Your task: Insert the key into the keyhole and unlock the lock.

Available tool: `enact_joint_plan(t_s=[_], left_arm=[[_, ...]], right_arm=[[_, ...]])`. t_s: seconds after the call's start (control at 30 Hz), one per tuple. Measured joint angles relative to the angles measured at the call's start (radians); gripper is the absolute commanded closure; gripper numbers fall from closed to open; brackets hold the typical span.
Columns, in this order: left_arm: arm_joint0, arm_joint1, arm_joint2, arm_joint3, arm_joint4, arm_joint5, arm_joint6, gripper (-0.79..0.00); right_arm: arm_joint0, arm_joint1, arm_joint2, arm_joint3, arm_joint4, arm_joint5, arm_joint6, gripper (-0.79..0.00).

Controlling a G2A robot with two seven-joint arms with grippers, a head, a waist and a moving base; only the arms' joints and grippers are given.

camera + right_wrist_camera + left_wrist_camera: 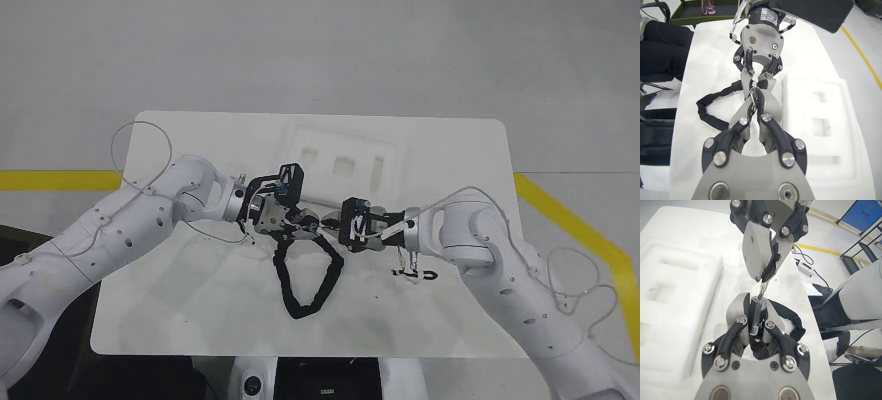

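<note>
The lock's chrome and black cylinder (756, 311) is held upright in my left gripper (756, 302), which is shut on it. Its black fabric-covered chain (305, 280) hangs down in a loop onto the table. My right gripper (763, 277) is shut on the silver key (763, 288), whose tip sits in the keyhole (759, 298) at the cylinder's end. In the right wrist view the key ring (753, 101) lies between my right gripper's (755, 98) fingers, with the left gripper (756, 85) facing it. The two grippers (300, 222) (332, 228) meet tip to tip over the table's middle.
A white foam tray (345, 160) with rectangular recesses lies on the white table (450, 310) behind the grippers. A small dark cable loop hangs from the right arm's wrist. The chain loop reaches toward the table's front edge.
</note>
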Motion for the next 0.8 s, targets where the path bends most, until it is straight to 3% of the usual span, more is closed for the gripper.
enact_joint_plan(t_s=[0.3, 0.33, 0.37, 0.4, 0.8], left_arm=[[0.0, 0.006, 0.0, 0.006, 0.036, 0.0, 0.036, 0.0], [0.001, 0.007, 0.0, 0.006, 0.039, 0.0, 0.039, 0.0], [0.001, 0.007, 0.0, 0.005, 0.043, 0.0, 0.043, 0.0], [0.001, 0.008, 0.0, 0.005, 0.045, 0.0, 0.045, 0.0], [0.0, 0.037, -0.001, 0.017, 0.082, 0.0, 0.115, 0.0]], right_arm=[[0.013, -0.008, -0.036, -0.004, 0.252, 0.216, 0.169, 0.0], [0.013, -0.009, -0.036, -0.006, 0.261, 0.228, 0.174, -0.102], [0.013, -0.009, -0.037, -0.008, 0.271, 0.239, 0.178, -0.311], [0.013, -0.009, -0.038, -0.009, 0.276, 0.245, 0.182, -0.785], [-0.012, -0.003, -0.022, -0.001, 0.261, 0.279, 0.18, -0.785]])
